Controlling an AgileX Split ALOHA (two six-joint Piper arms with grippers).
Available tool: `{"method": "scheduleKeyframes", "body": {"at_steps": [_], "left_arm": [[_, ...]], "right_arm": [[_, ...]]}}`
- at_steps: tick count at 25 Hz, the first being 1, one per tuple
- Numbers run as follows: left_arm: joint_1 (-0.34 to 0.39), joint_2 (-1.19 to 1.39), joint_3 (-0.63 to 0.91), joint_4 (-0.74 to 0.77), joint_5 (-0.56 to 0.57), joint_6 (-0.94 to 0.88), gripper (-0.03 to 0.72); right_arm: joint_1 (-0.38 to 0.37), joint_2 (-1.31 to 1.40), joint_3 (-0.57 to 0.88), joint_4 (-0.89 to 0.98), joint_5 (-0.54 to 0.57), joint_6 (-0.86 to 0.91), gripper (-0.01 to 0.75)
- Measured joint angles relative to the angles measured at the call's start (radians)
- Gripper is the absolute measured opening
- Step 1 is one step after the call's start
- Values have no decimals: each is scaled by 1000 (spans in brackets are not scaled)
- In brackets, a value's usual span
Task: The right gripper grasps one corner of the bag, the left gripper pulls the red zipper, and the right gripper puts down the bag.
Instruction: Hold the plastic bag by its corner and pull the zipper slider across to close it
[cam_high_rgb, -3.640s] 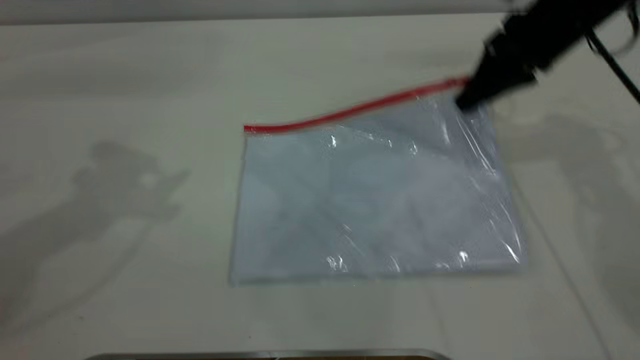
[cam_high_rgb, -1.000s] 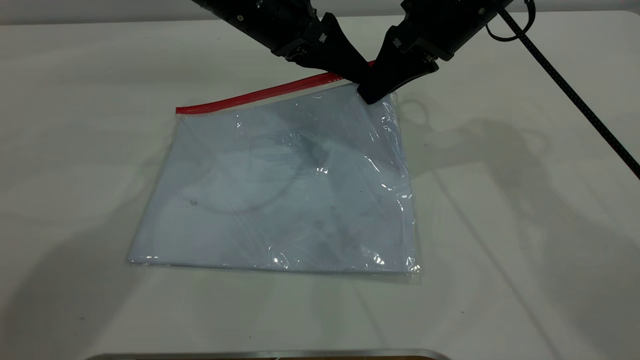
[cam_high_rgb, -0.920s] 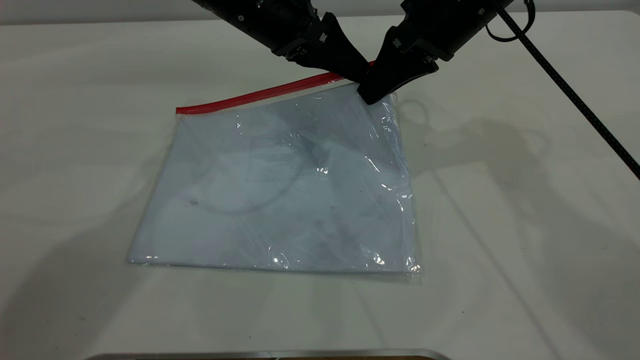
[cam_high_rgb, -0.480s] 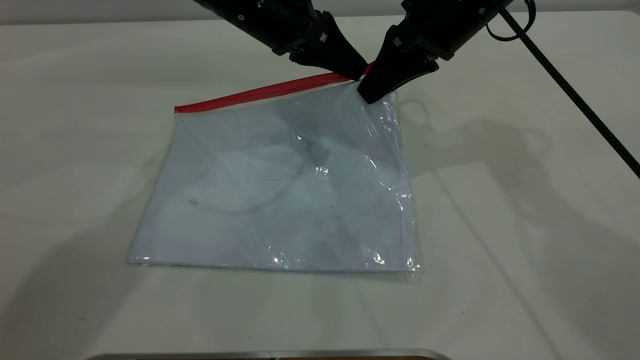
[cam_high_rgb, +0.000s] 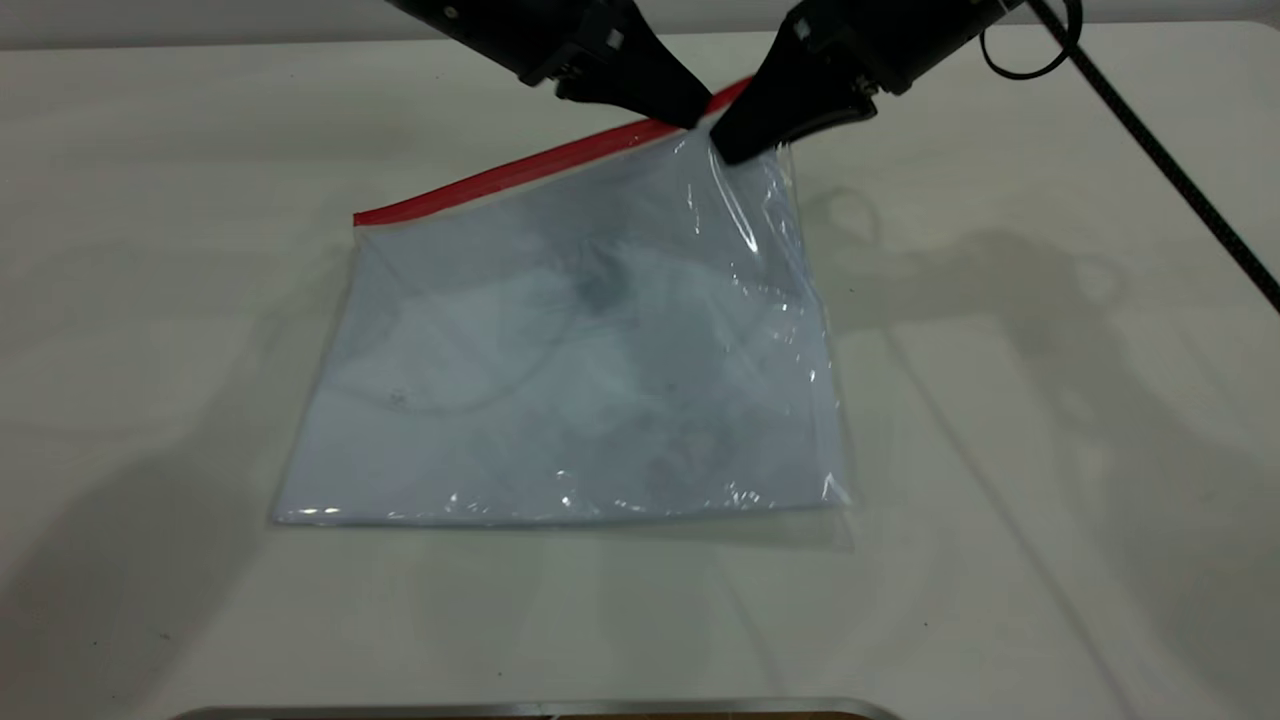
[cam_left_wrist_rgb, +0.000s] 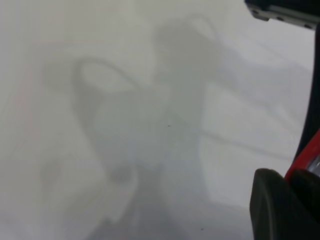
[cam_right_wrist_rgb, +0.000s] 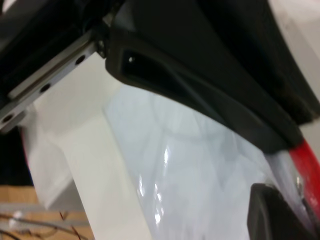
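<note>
Exterior view shows a pale, matte bench (cam_high_rgb: 1000, 500) carrying a clear plastic bag (cam_high_rgb: 580, 380) near its middle, toward the far edge. A thin black cable (cam_high_rgb: 1160, 160) trails from the right arm across the bench toward the right edge, and a metal strip (cam_high_rgb: 540, 710) lines the near edge. Soft arm shadows fall to both sides of the bag.

Both arms reach down from the far edge and meet over the bag's far right corner. The right gripper (cam_high_rgb: 730, 152) slants in from the far right, its fingers pressed together on the corner of the bag (cam_high_rgb: 745, 165), which is lifted off the bench so the film creases beneath it. The left gripper (cam_high_rgb: 690, 120) slants in from the far left, its tip on the red zipper (cam_high_rgb: 520, 172) just beside the right one; its fingers appear closed on the strip.

The bag is a flat, glossy rectangle with pale blue-white sheets inside and crinkled highlights down its right margin. Its near edge is lifted slightly off the bench at the right end.
</note>
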Motion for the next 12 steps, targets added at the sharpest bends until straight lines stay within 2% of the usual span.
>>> {"method": "scheduleKeyframes", "body": {"at_steps": [5, 12], "left_arm": [[37, 0, -2, 43, 2, -4, 61], [41, 0, -4, 145, -33, -34, 61]], "right_arm": [[-16, 0, 0, 71, 11, -60, 34], [-20, 3, 0, 99, 19, -93, 34]]}}
